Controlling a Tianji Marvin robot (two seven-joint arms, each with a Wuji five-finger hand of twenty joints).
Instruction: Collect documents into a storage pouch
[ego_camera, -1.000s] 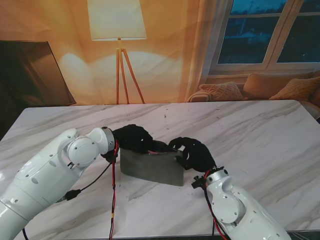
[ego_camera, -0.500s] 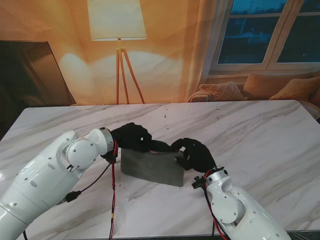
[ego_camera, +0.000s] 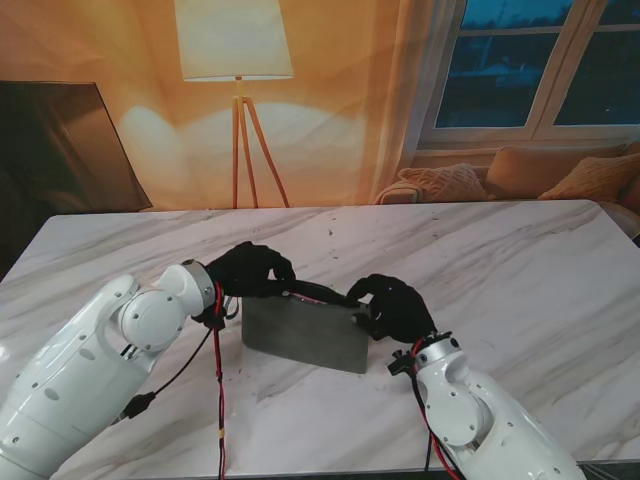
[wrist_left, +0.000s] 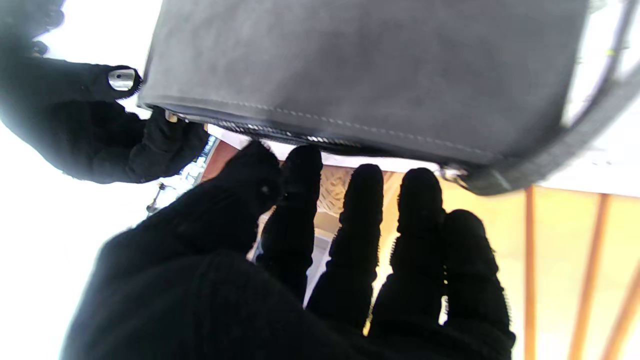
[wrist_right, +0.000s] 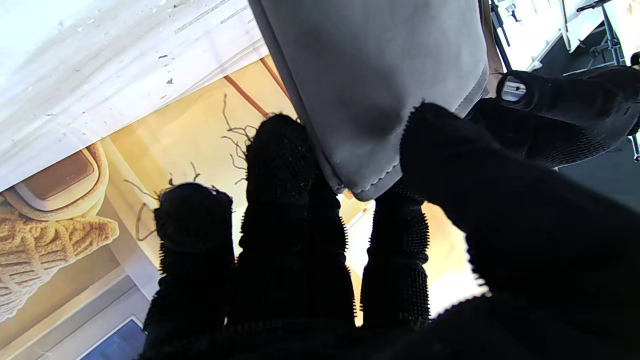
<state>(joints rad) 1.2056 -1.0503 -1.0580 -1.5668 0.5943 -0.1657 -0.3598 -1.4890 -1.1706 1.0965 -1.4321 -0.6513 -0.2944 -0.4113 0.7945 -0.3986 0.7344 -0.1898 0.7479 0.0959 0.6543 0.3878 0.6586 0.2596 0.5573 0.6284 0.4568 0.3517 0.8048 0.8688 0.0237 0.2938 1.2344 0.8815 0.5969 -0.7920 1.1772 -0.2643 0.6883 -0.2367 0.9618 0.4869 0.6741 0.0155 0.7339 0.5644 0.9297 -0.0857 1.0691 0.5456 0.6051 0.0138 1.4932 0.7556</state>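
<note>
Right robot hand (ego_camera: 395, 308) pinches the pouch (ego_camera: 305, 333) corner; left robot hand (ego_camera: 250, 270) spread beside it.

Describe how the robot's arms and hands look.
Both arms are glossy white, with rounded shells and grey disc caps at the joints. The left hand and right hand wear black knit gloves, with a metal stud showing on a fingertip. Red and black cables run along each forearm.

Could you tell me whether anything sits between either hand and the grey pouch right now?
Nothing visible does. The right hand already pinches the pouch at its far right corner, and the left hand sits at its zipper edge with no object between. No documents are visible.
</note>
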